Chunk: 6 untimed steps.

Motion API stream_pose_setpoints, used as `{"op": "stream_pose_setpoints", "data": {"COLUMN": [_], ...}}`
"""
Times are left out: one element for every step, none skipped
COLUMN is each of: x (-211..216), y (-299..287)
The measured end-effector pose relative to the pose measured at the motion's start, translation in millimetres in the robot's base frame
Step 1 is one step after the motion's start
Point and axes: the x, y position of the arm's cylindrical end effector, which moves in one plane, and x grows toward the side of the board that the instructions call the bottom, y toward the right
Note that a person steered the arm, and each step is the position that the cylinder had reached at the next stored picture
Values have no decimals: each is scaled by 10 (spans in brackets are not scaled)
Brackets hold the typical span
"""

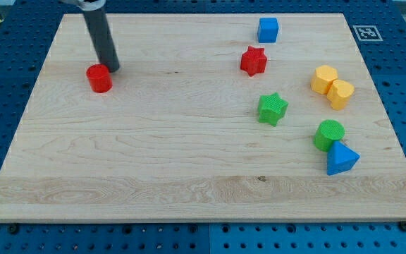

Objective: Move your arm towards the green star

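Observation:
The green star (272, 109) lies right of the board's middle. My tip (111, 68) rests at the view's upper left, just above and right of a red cylinder (99, 77), almost touching it. The green star is far to the tip's right and a little lower. The rod rises from the tip toward the view's top edge.
A red star (254, 61) and a blue cube (268, 29) lie above the green star. A yellow block (332, 85) sits at the right. A green cylinder (329, 134) touches a blue triangle (341, 159) at the lower right. The wooden board (154, 176) ends on a blue pegboard.

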Motion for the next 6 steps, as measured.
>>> {"op": "stream_pose_setpoints", "data": {"x": [-9, -151, -164, -164, 8, 360], "y": [-69, 176, 744, 1498, 1999, 2002]}}
